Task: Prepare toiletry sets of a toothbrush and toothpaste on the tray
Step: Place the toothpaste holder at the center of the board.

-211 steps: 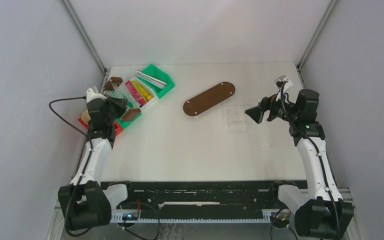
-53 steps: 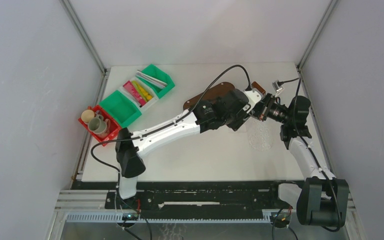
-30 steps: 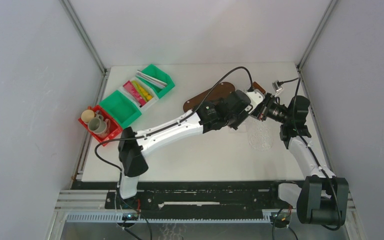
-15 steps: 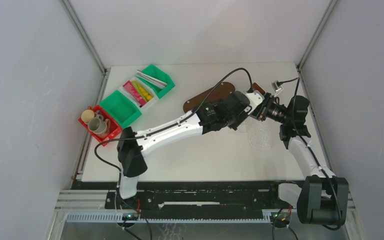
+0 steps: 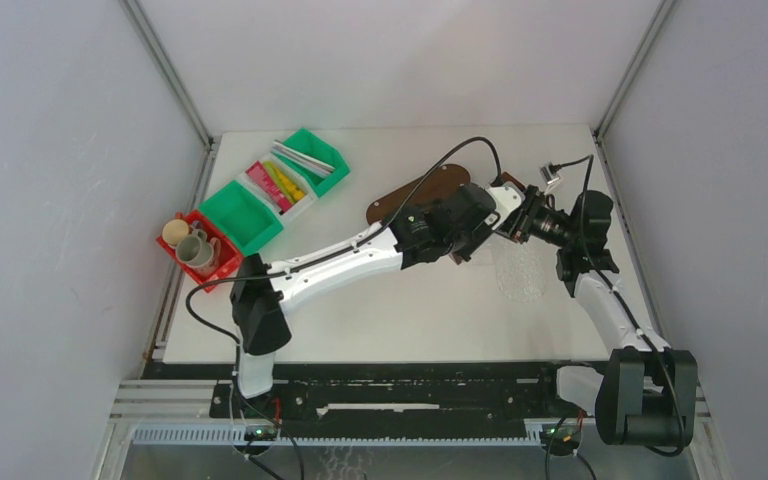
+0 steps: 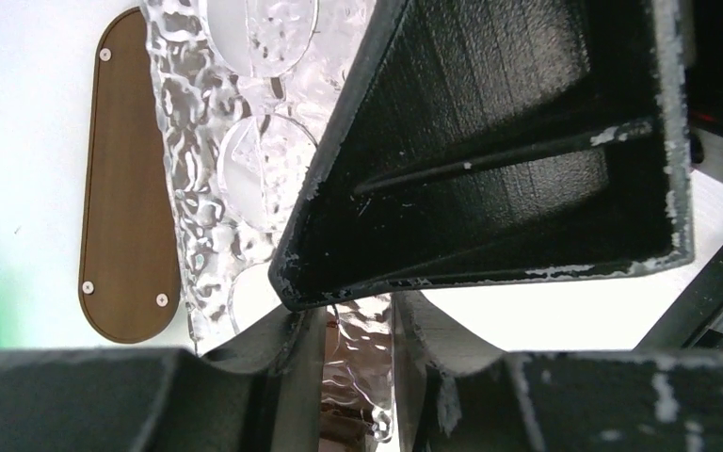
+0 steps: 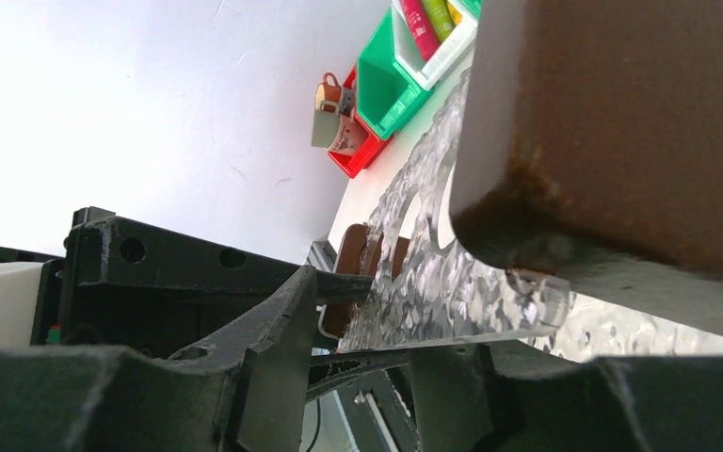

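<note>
a: two arms, both reaching to the far right part of the desk (image 5: 360,315). what lies nearest?

b: a loose sheet (image 5: 522,278), clear and dimpled, flat on the desk.

a: and the tools?

b: just past it the left tool (image 6: 358,325) and the right tool (image 7: 365,311) meet tip to tip. the left one's fingers stand close together on a holed sheet (image 6: 184,141), clear and dimpled too, which fills the narrow gap between them.

a: the right one?

b: its fingers sit at the end of that same sheet. i cannot tell whether they pinch it or only lie beside it.

a: behind them?

b: a brown oval board (image 5: 388,208), flat on the desk and partly under the left arm.

a: where are the sets?

b: all on the left side, well apart from the tools. the cups (image 5: 192,246) stand in the red bin (image 5: 222,268), nearest. past a near green bin (image 5: 242,216), the tubes (image 5: 278,183) lie in the white bin (image 5: 305,205). the toothbrushes (image 5: 303,158) lie in the far green bin (image 5: 335,172).
</note>
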`<state>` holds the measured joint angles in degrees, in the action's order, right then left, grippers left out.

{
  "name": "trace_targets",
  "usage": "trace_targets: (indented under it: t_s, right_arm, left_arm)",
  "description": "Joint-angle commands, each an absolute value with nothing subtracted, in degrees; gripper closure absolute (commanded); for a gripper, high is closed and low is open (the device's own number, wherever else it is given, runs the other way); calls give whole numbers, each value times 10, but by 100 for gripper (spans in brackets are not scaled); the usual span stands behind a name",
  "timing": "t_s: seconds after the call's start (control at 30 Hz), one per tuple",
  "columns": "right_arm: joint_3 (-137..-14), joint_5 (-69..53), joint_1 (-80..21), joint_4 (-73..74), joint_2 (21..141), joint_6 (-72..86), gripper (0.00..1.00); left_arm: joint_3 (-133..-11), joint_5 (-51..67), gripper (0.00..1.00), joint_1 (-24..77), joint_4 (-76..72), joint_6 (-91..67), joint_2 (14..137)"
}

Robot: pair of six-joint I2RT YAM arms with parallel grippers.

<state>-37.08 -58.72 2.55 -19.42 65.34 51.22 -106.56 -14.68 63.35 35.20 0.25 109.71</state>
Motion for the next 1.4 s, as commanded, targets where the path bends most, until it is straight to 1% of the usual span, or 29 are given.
trace_targets:
  t_s: [0.0, 0.03, 0.07, 0.1, 0.3, 0.37, 0.4, 0.47, 0.57, 0.7, 0.77, 0.9, 1.07, 1.37]
  right_arm:
    - [-381, -584, 18, -204, 654, 496, 53]
    - [-381, -582, 17, -201, 655, 496, 55]
    - [-381, -580, 16, -198, 655, 494, 59]
    - [-381, -578, 16, -196, 657, 493, 65]
    - [-381, -572, 15, -190, 665, 490, 91]
    - [-381, -571, 15, -189, 666, 488, 98]
    - [-381, -570, 15, -189, 665, 487, 100]
    - [-381, -571, 16, -189, 665, 484, 100]
    - [-380, -572, 16, -194, 664, 485, 100]
    - [-375, -575, 19, -206, 661, 491, 100]
    - [-374, -576, 21, -212, 661, 494, 100]
    - [-372, -578, 23, -219, 661, 499, 100]
    - [-369, -583, 23, -227, 661, 502, 100]
    - [-370, -590, 20, -235, 668, 501, 100]
  left_arm:
    - [-1054, -152, 100, 628, 303, 20, 1048]
    - [-1052, -150, 100, 628, 302, 21, 1046]
    - [-1050, -146, 100, 628, 299, 22, 1045]
    - [-1047, -140, 100, 628, 297, 22, 1044]
    - [-1040, -107, 99, 628, 290, 22, 1044]
    - [-1040, -100, 99, 628, 290, 20, 1043]
    - [-1040, -98, 96, 628, 288, 19, 1042]
    - [-1037, -96, 87, 628, 285, 16, 1037]
    - [-1028, -93, 79, 628, 275, 12, 1024]
    - [-1003, -79, 64, 624, 255, -2, 998]
    - [-981, -66, 57, 622, 236, -12, 979]
    - [-925, -26, 46, 609, 184, -38, 928]
    - [-861, 42, 42, 576, 131, -78, 881]
    - [-712, 220, 38, 440, 5, -199, 809]
